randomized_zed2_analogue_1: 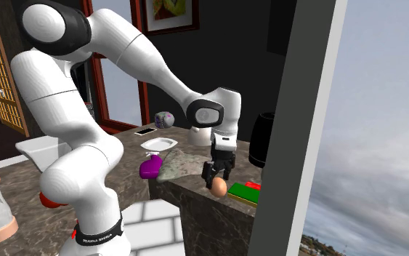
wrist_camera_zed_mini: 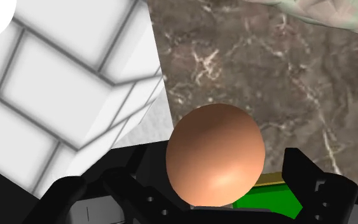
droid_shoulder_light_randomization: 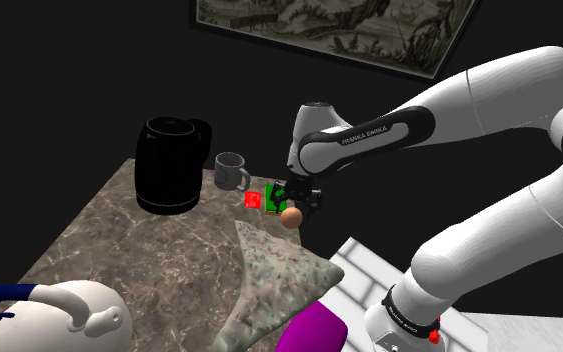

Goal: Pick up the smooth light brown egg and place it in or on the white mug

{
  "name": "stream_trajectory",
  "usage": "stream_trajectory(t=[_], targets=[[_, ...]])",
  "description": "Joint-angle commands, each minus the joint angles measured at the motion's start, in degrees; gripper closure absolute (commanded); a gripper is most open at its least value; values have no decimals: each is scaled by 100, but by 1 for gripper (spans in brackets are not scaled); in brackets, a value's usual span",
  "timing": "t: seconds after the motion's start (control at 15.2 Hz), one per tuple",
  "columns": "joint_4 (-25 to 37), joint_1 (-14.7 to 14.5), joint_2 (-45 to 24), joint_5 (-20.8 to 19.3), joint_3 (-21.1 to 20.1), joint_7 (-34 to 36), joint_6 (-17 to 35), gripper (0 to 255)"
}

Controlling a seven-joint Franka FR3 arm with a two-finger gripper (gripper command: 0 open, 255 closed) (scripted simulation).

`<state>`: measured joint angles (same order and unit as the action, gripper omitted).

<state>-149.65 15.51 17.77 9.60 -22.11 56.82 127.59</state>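
One light brown egg (droid_shoulder_light_randomization: 290, 217) rests between the tool's open fingers in the shoulder view, by the marbled counter's (droid_shoulder_light_randomization: 119, 230) edge and just beside a red block (droid_shoulder_light_randomization: 254, 199) and a green block (droid_shoulder_light_randomization: 274, 192). The grey mug (droid_shoulder_light_randomization: 232, 171) stands beyond them, next to a black kettle (droid_shoulder_light_randomization: 169, 165).

In the second exterior view the egg (randomized_zed2_analogue_1: 219, 187) sits unclasped under the tool (randomized_zed2_analogue_1: 217, 180), on the counter (randomized_zed2_analogue_1: 188, 171).

The wrist view shows the egg (wrist_camera_zed_mini: 215, 154) between the fingers (wrist_camera_zed_mini: 304, 175), with counter (wrist_camera_zed_mini: 247, 57) and tiled floor (wrist_camera_zed_mini: 63, 95) beneath.
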Motion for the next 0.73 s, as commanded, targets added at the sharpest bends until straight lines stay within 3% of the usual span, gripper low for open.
stream_trajectory(t=[0.0, 0.66], targets=[[0, 0, 0, 0, 0, 0, 0, 255], [35, -5, 59, 8, 14, -9, -93, 255]])
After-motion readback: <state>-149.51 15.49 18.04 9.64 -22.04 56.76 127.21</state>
